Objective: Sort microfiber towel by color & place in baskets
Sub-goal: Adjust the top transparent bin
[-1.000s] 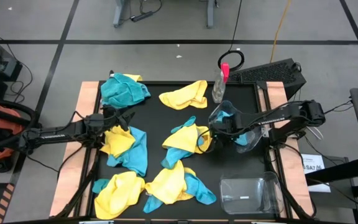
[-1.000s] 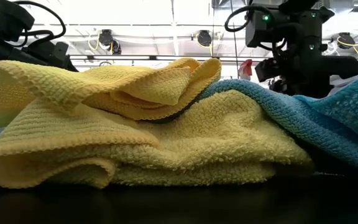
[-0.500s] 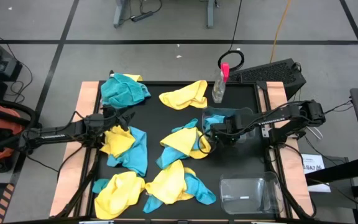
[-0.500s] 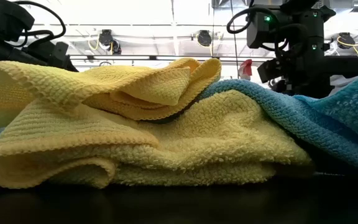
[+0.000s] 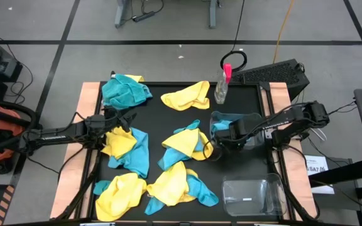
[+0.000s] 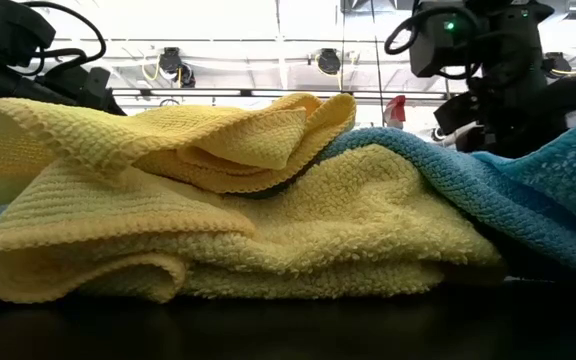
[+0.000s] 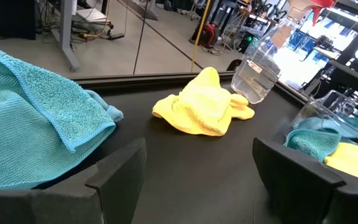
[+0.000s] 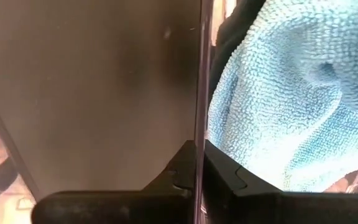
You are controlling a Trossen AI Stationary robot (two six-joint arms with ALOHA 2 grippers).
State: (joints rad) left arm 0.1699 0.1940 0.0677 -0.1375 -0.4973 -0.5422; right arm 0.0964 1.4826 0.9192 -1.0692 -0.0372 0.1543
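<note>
Right claw (image 5: 224,133) is now clamped on the clear wall of the near basket (image 5: 251,119), having closed within the last second and dragged that tub upright; a blue towel (image 8: 284,106) lies just beyond its fingers inside. This looks like repositioning the basket, not sorting. Left claw (image 5: 126,119) waits with fingers apart, yellow and blue towels (image 5: 126,147) just beside it on the counter (image 5: 168,116). The second basket (image 5: 251,196) sits well apart.

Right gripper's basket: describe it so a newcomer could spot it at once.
On the black table, look at the right side, just in front of the pink-topped spray bottle. There the right gripper is shut on the wall of a clear plastic basket holding a blue towel. The other clear basket, nearer the front edge, is empty and untouched.
</note>
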